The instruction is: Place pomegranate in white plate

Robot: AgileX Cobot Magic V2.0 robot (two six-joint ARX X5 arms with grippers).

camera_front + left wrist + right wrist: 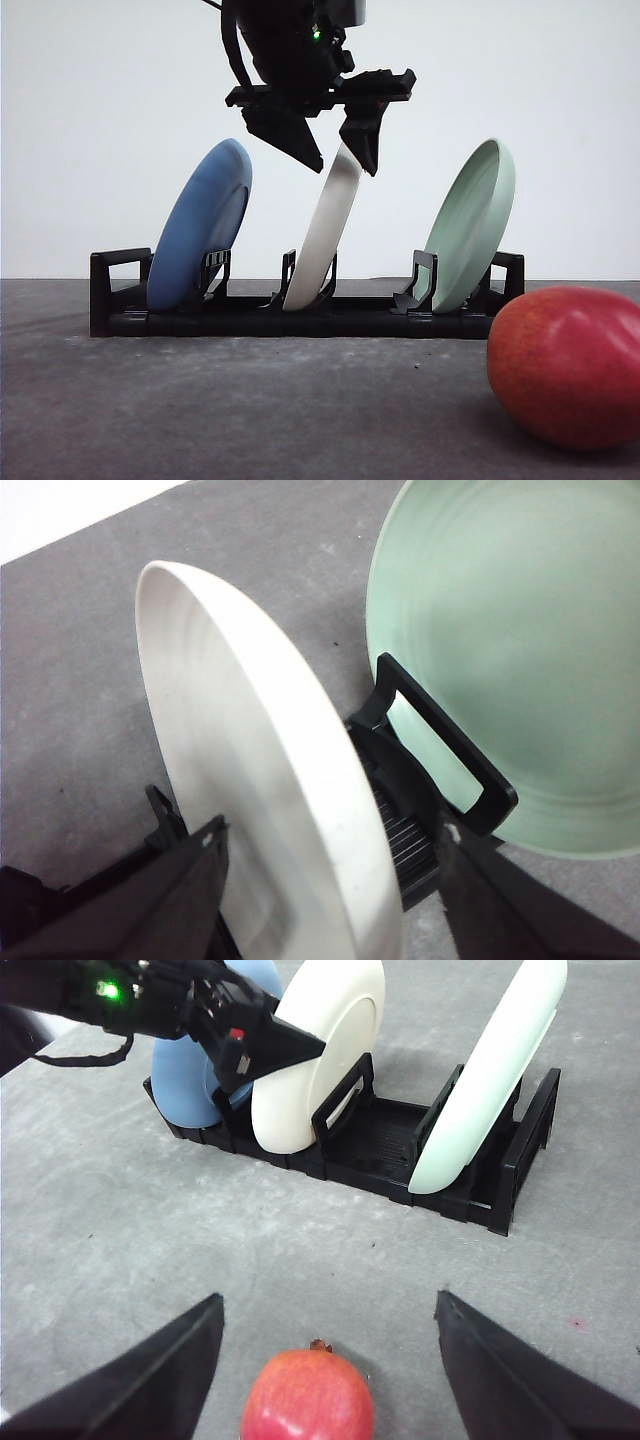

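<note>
The left end effector [338,160] straddles the white plate [325,230] rim, spread wide (rigid, slick; pinch the edge); the right end effector [325,1320], wide, hangs well above the firm pomegranate [307,1400].

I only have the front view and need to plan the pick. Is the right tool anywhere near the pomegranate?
Observer: No. The right tool is open, and the pomegranate sits on the table well below its fingers, ungripped.
Operator: Which way does the nub point?
Observer: Toward the black rack.
Operator: And the left tool?
Observer: The left tool is open, with one finger on each side of the white plate.
</note>
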